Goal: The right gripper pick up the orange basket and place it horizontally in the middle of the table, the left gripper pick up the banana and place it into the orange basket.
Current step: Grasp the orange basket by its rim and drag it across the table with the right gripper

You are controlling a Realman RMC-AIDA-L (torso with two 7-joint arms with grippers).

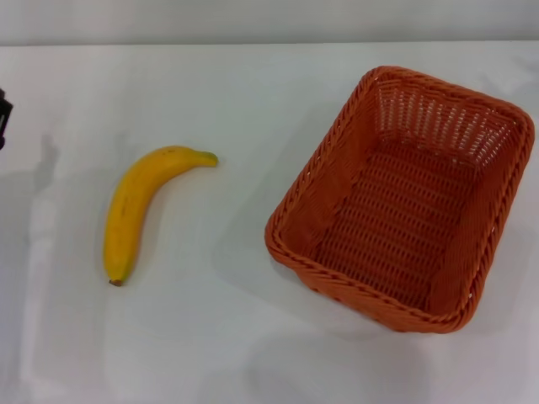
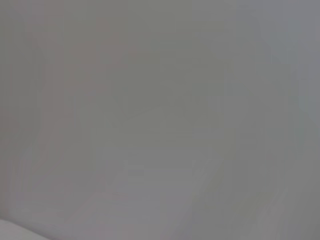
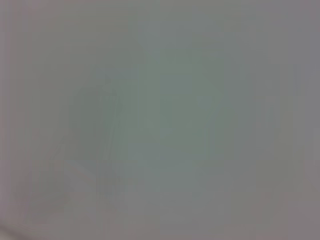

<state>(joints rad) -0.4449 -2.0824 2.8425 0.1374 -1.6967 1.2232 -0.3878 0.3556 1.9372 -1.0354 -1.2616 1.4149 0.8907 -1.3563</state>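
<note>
Nearest the head camera, at about three o'clock, sits the orange basket [image 1: 402, 202], resting upright on the table [image 1: 210, 337] with its open mouth facing up and nothing inside it. Its long axis runs on a slant, from roughly seven o'clock at the near corner up toward one o'clock at the far corner, so it does not lie square to the table's edge. Over toward nine o'clock, well apart from the basket, lies the banana [image 1: 139, 206], flat on the white surface; its greenish stem points toward two o'clock and its small brown tip toward six o'clock. At the far nine o'clock edge a sliver of dark hardware, the left gripper [image 1: 3, 118], barely enters the head view, clear of the banana, and I cannot tell whether its fingers are spread or closed. Both wrist views show only a plain grey-white surface. Neither basket nor banana is touched by anything.
</note>
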